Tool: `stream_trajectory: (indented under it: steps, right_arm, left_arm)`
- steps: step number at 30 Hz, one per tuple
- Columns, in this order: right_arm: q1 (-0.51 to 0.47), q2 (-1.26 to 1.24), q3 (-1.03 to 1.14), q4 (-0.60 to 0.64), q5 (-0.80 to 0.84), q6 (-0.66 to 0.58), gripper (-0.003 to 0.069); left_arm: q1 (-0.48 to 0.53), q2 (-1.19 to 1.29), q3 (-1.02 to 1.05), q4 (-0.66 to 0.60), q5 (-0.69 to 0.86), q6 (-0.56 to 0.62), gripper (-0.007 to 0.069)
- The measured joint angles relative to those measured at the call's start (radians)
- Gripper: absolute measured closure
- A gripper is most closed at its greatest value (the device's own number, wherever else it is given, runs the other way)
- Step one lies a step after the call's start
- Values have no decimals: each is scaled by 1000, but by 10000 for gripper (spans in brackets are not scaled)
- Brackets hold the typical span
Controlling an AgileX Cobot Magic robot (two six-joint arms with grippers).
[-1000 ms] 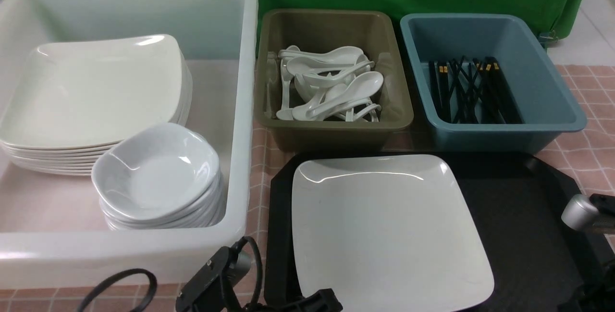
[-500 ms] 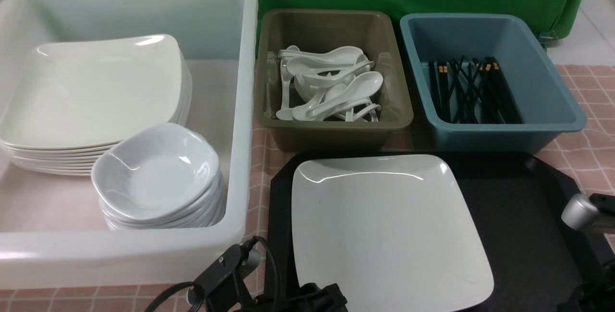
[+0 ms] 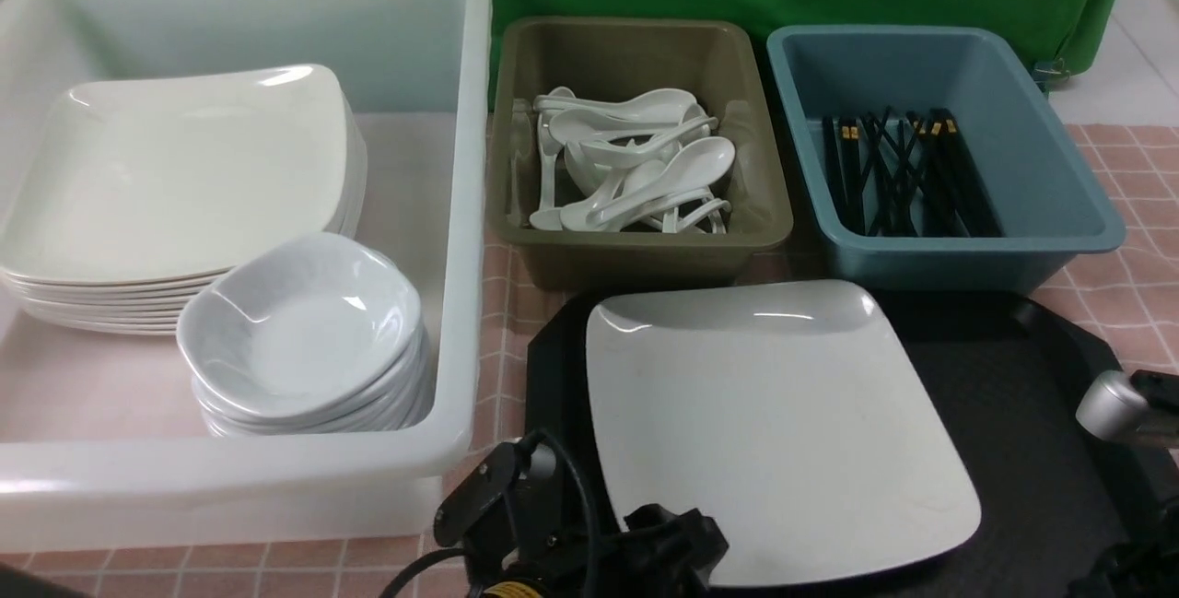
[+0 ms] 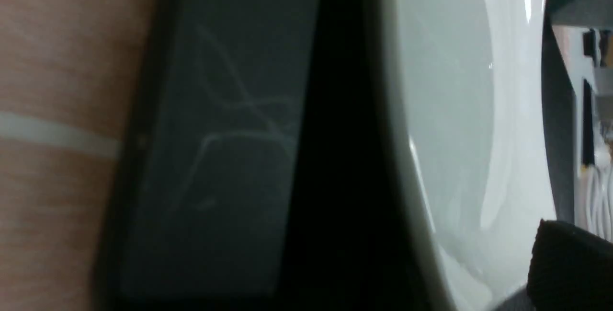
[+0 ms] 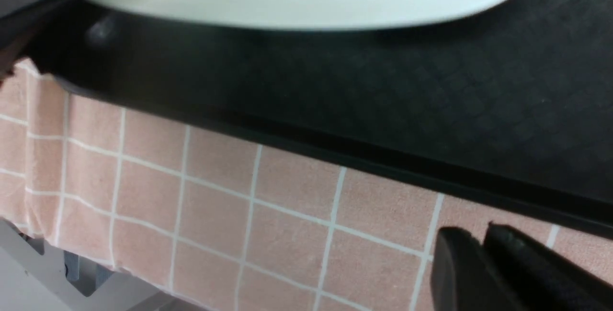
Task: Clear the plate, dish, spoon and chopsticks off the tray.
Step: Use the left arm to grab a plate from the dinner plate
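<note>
A white tub [image 3: 230,487], an olive tub [image 3: 626,262] and a blue tub [image 3: 921,266] stand on pink checked cloth [image 3: 1138,289].

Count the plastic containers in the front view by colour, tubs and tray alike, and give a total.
Large white rectangular plastic tub: 1
Olive rectangular plastic tub: 1
Blue rectangular plastic tub: 1
Black rectangular plastic tray: 1
Total: 4

The left gripper [image 3: 677,533] hides the plate [image 3: 783,423]'s near-left corner from you and is itself cut off by the front view's lower edge; you cannot tell whether its jaws grip the plate.
</note>
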Motion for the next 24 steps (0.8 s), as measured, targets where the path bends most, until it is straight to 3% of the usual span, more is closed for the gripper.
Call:
stream_trajectory:
  steps: [7,12,16,24]
  right_arm:
    - [0,0,0,0,0,0,526]
    - [0,0,0,0,0,0,521]
    - [0,0,0,0,0,0,521]
    - [0,0,0,0,0,0,515]
  left_arm:
    - [12,23,-55,160,13,-47,260]
    - [73,-5,-56,192,90,-51,260]
    - [134,-7,-56,254,45,-57,260]
    - [144,37,-59,273,28,-65,263]
